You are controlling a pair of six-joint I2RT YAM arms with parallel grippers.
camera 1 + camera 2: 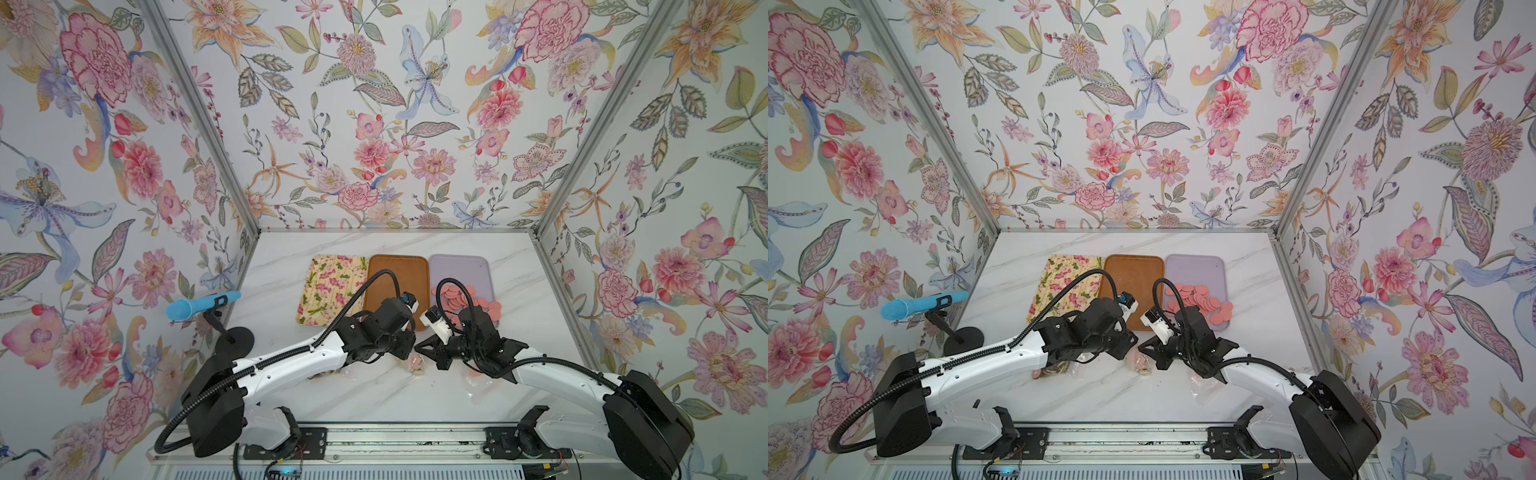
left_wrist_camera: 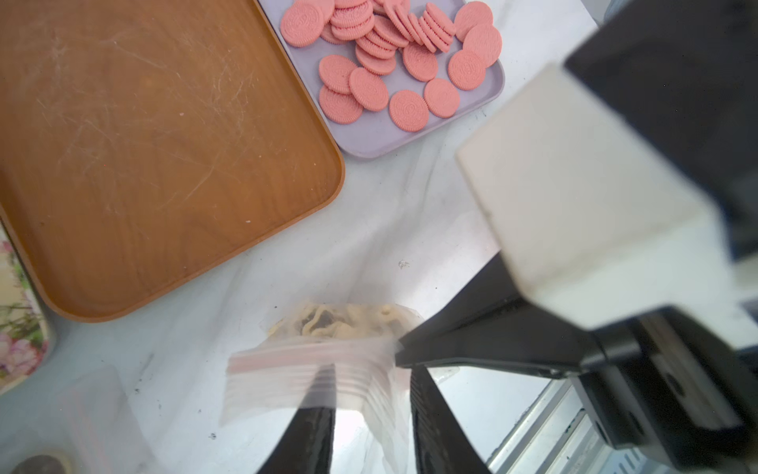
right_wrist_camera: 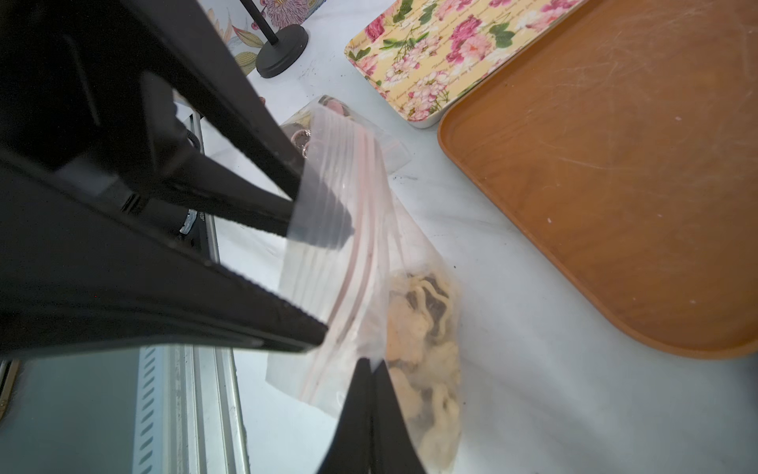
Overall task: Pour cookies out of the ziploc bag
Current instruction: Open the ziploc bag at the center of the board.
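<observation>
One ziploc bag [image 3: 369,266] on the worktop [image 1: 374,395], just in front of the brown tray [image 3: 615,184]. Pinches the bag's edge with the right tool [image 3: 371,365], clenched tight. Shows the left tool [image 2: 369,369] released – fingers apart, one of them behind the clear film by the zip strip. Holds cream and dark cookies [image 3: 422,328] inside the bag – many pink cookies [image 2: 381,45] piled on the lilac tray [image 2: 377,139] beside the brown one.
</observation>
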